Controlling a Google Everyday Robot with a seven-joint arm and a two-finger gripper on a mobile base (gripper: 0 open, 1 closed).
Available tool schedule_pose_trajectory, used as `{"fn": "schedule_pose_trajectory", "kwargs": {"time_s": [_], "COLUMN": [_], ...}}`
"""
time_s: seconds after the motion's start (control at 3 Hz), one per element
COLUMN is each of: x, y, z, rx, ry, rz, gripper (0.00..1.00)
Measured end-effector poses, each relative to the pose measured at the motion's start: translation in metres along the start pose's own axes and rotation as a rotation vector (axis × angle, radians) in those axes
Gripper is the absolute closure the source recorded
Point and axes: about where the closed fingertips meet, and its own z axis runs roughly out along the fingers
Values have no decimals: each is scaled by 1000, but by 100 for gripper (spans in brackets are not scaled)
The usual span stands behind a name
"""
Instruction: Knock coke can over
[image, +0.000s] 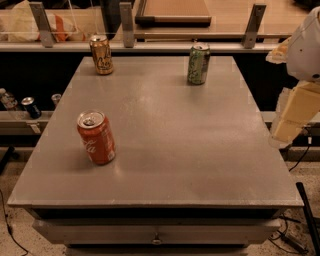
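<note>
The coke can (96, 137) is red-orange with white script and a silver top with a pull tab. It stands upright on the grey table (180, 150), near the left edge at the front. My gripper (287, 130) hangs from the white arm (307, 47) at the far right, just beyond the table's right edge. It is far from the coke can, almost a full table width to the right of it, and holds nothing that I can see.
A gold-brown can (101, 54) stands at the back left corner and a pale green can (198, 63) at the back right. A rail with metal posts (252, 19) runs behind the table. A low shelf with a dark can (31, 106) is at the left. Cables (300, 160) lie on the floor at the right.
</note>
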Motion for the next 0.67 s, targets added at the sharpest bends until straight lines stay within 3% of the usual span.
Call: {"fn": "schedule_pose_trajectory", "kwargs": {"time_s": [0.67], "x": [-3], "y": [-2], "z": [1], "rx": [-6], "ry": [-24], "rz": [-3], "gripper": [0]}}
